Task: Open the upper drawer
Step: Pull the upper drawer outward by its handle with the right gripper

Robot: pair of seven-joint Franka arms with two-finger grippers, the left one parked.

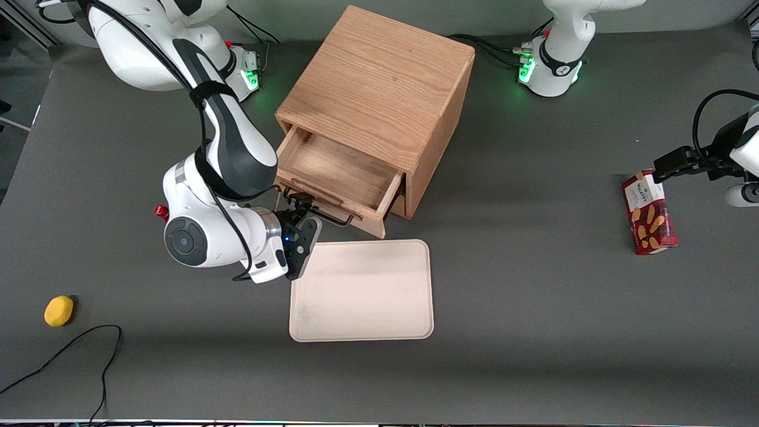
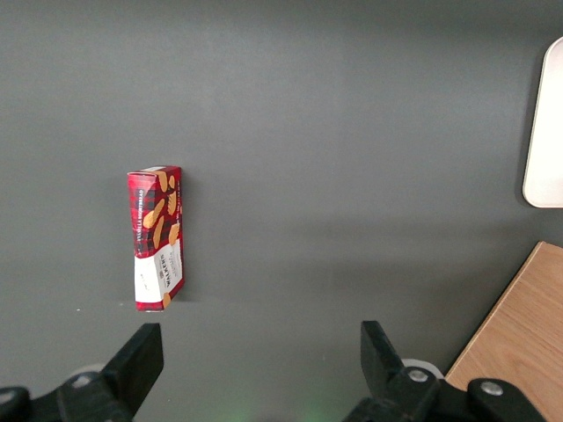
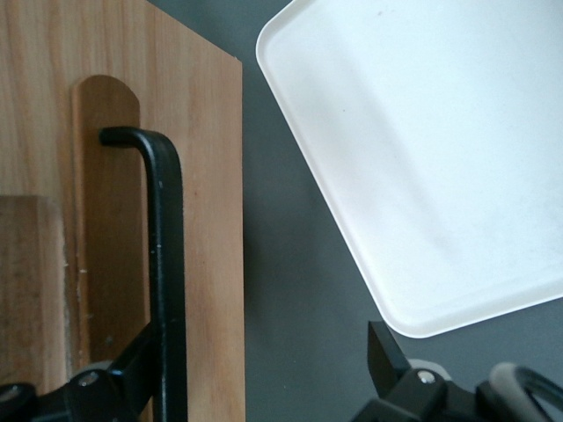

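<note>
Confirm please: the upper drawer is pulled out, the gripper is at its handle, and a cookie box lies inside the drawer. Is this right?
Not quite. The upper drawer is pulled out and the gripper is at its handle, but the front view shows the drawer empty. The cookie box lies on the table, toward the parked arm's end.

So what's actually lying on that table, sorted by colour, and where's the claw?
Wooden: 1, the cabinet with its upper drawer pulled out
Cream: 1, tray
Red: 1, biscuit box
Yellow: 1, small round object
Total: 4
The gripper sits open around the drawer's black handle.
</note>
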